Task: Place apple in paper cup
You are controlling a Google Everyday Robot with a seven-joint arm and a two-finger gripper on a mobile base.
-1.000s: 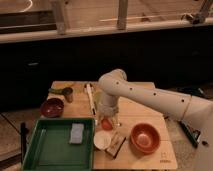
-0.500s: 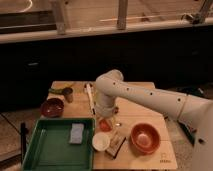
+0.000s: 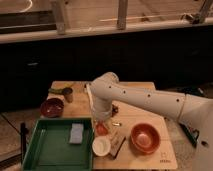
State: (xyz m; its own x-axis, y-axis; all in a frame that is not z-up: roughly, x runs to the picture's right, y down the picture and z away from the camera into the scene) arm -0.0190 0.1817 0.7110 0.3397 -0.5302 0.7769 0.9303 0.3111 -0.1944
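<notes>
We see the white arm [image 3: 150, 100] sweeping in from the right edge of the frame to the centre of the wooden table [image 3: 135, 117]. It has shifted slightly left over the last second, so the gripper [image 3: 101, 121] now sits just above the apple [image 3: 101, 129], right of the tray's upper right corner. The fingers closed fully several seconds ago, and they look pinched onto the top of the apple; we judge the grasp and the lift have been made, with the carry not yet done.

The green tray [image 3: 37, 150] fills the lower left and holds one pale blue-grey block [image 3: 76, 133]. The orange-red bowl [image 3: 145, 138] at lower right looks empty. The dark red bowl [image 3: 52, 107] at the left shows nothing inside that we can make out. The paper cup [image 3: 101, 146] stands just below the apple, against the tray's right wall, and its pale inside is empty, so the fruit has only a short way to travel. A small dark cup [image 3: 67, 93] stands at the upper left of the table; its contents are hidden.
</notes>
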